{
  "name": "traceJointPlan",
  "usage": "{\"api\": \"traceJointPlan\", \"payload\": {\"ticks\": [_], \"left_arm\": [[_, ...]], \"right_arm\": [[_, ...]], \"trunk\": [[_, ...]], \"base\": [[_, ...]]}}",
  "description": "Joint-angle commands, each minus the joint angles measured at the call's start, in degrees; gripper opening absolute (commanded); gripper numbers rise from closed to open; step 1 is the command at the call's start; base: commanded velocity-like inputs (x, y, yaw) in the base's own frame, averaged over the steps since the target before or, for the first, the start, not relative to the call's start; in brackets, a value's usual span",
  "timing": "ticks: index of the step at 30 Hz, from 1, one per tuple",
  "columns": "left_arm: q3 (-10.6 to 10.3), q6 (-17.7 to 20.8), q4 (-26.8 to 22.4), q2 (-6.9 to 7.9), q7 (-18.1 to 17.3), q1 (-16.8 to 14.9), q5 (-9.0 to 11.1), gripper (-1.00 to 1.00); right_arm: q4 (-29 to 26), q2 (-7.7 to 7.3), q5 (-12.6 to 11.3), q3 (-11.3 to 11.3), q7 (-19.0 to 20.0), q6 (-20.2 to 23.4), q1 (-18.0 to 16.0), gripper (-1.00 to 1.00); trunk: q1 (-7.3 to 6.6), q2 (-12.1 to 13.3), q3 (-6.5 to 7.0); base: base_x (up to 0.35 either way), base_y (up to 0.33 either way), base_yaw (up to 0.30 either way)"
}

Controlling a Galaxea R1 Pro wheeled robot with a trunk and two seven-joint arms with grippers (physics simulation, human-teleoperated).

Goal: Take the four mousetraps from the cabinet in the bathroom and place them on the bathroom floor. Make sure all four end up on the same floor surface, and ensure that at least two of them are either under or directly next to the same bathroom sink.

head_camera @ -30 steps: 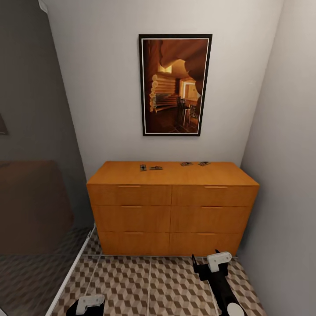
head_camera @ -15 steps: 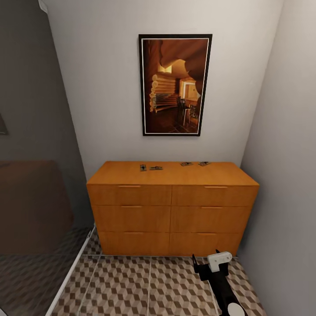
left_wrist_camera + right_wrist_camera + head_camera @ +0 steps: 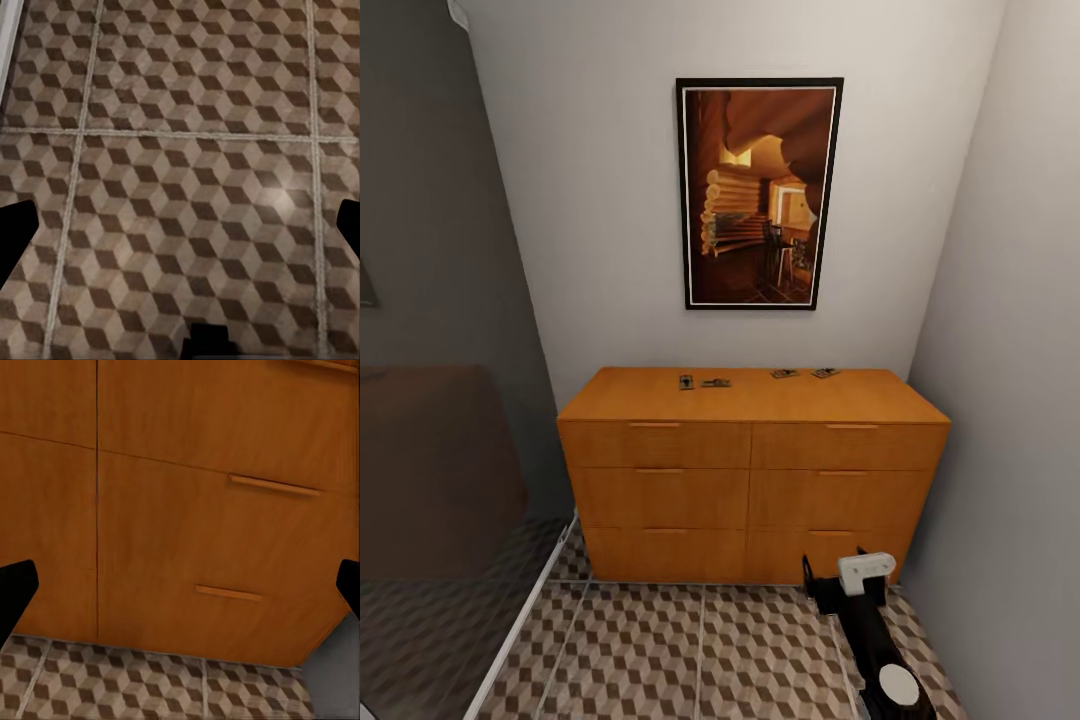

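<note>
The orange-brown cabinet stands against the far wall in the head view, all its drawers closed. Several mousetraps lie on its flat top: one pair left of the middle and one pair right of the middle. My right gripper hangs low in front of the cabinet's bottom right drawer, open and empty; its wrist view faces the drawer fronts with the gripper spread wide. My left gripper is open over the cube-patterned bathroom floor. The sink is out of view.
A framed picture hangs above the cabinet. A grey wall closes in on the right, close to my right arm. On the left is a dark glass-like partition with a white rail along the floor. Tiled floor lies before the cabinet.
My left gripper dropped out of the head view's lower edge. My right gripper moved forward toward the cabinet's base. The camera and the mousetraps stayed still.
</note>
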Motion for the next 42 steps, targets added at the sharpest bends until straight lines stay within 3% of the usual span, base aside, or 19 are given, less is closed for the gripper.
{"api": "traceJointPlan", "payload": {"ticks": [1, 6, 10, 12, 18, 20, 22, 28, 33, 38, 42], "left_arm": [[0.0, -0.4, 0.5, -0.04, 0.1, 0.0, 0.0, 1.00], [0.0, -0.6, 2.6, -0.08, 0.1, 0.0, 0.0, 1.00], [0.0, -0.6, 4.9, -0.04, 0.0, 0.0, 0.0, 1.00], [0.0, -0.7, 5.3, -0.03, 0.0, 0.0, 0.0, 1.00], [-0.1, -0.7, 6.4, -0.04, 0.0, 0.0, 0.0, 1.00], [0.0, -0.7, 7.5, -0.08, 0.0, 0.0, 0.0, 1.00], [0.0, -0.7, 7.8, -0.09, 0.0, 0.0, 0.0, 1.00], [0.0, -0.7, 8.2, -0.09, -0.1, 0.0, 0.0, 1.00], [0.0, -0.7, 8.9, -0.09, -0.1, 0.0, 0.0, 1.00], [0.0, -0.7, 10.2, -0.31, -0.1, 0.0, 0.0, 1.00], [0.0, -0.6, 10.6, -0.85, -0.1, 0.0, 0.0, 1.00]], "right_arm": [[-2.1, 0.43, 0.6, 0.1, -0.7, 3.3, 0.0, 1.00], [-6.7, 2.47, 0.6, 0.1, -1.9, 9.2, -0.8, 1.00], [-8.1, 4.61, 0.7, 0.2, -2.7, 12.4, -4.2, 1.00], [-8.3, 4.99, 0.7, 0.2, -2.8, 14.4, -5.7, 1.00], [-8.3, 5.56, 0.5, 0.2, -2.8, 25.1, -13.7, 1.00], [-7.7, 5.59, 0.5, 0.2, -2.7, 30.9, -20.3, 1.00], [-6.3, 5.59, 0.4, 0.2, -2.7, 33.0, -23.9, 1.00], [0.9, 5.58, 0.4, 0.2, -2.7, 36.1, -32.4, 1.00], [9.9, 5.46, 0.5, 0.1, -2.5, 37.0, -42.4, 1.00], [13.4, 5.29, 0.3, 0.0, -2.3, 37.2, -47.1, 1.00], [14.3, 5.38, -0.3, 0.0, -1.4, 37.2, -48.4, 1.00]], "trunk": [[0.00, 0.0, -0.06], [0.00, 0.0, -0.06], [0.00, 0.0, -0.06], [0.00, 0.0, -0.06], [0.00, 0.0, -0.06], [0.00, 0.0, -0.06], [0.00, 0.0, -0.06], [0.00, 0.0, -0.06], [0.00, 0.0, -0.06], [0.00, 0.0, -0.06], [0.00, 0.0, -0.06]], "base": [[0.000, 0.000, 0.000], [0.000, 0.000, 0.000], [0.000, 0.000, 0.000], [0.000, 0.000, 0.000], [0.000, 0.000, 0.000], [0.000, 0.000, 0.000], [0.000, 0.000, 0.000], [0.000, 0.000, 0.000], [0.000, 0.000, 0.000], [0.000, 0.000, 0.000], [0.060, 0.000, 0.000]]}}
